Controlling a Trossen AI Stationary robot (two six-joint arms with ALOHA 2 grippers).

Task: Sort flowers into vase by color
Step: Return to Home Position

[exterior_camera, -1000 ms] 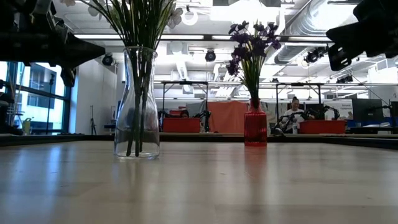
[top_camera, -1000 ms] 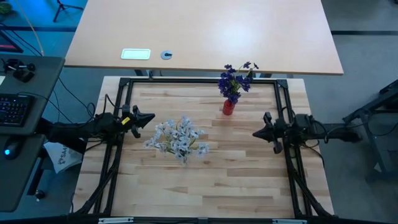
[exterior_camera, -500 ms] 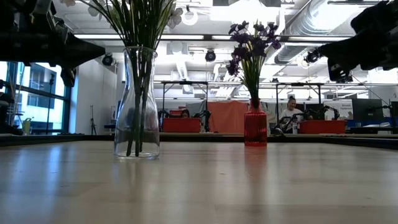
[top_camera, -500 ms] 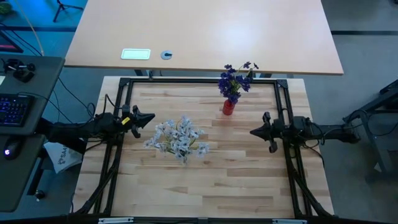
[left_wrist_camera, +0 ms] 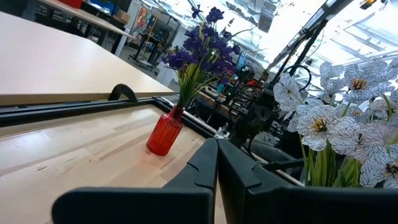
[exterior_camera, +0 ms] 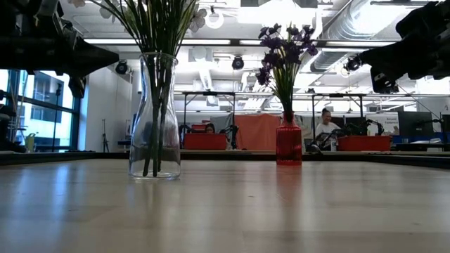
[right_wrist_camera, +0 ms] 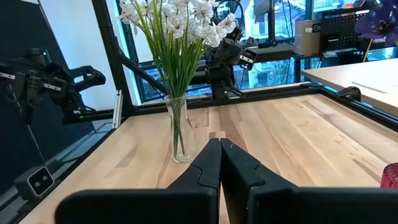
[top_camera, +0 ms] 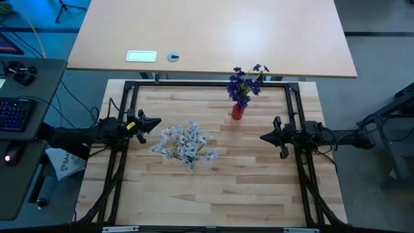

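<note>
**My left gripper**: left-centre of the high view, just inside the side rail, fingers pressed together, empty.

**My right gripper**: right-centre, mirrored, fingers likewise together, empty.

**Pale wooden table**: the bottom part of the high view is bare board, with open room between my grippers. A black metal frame edges the top and both sides.

**Small red cylindrical vase**: upper centre-right, near the top rail, holding dark purple-blue flowers.

**Clear glass vase**: left of centre in the low view, holding pale white flowers. From above, the blossoms cover it entirely. In the low view the top edge cuts the white blossoms off, and my arms are only dark shapes in the upper corners.
</note>
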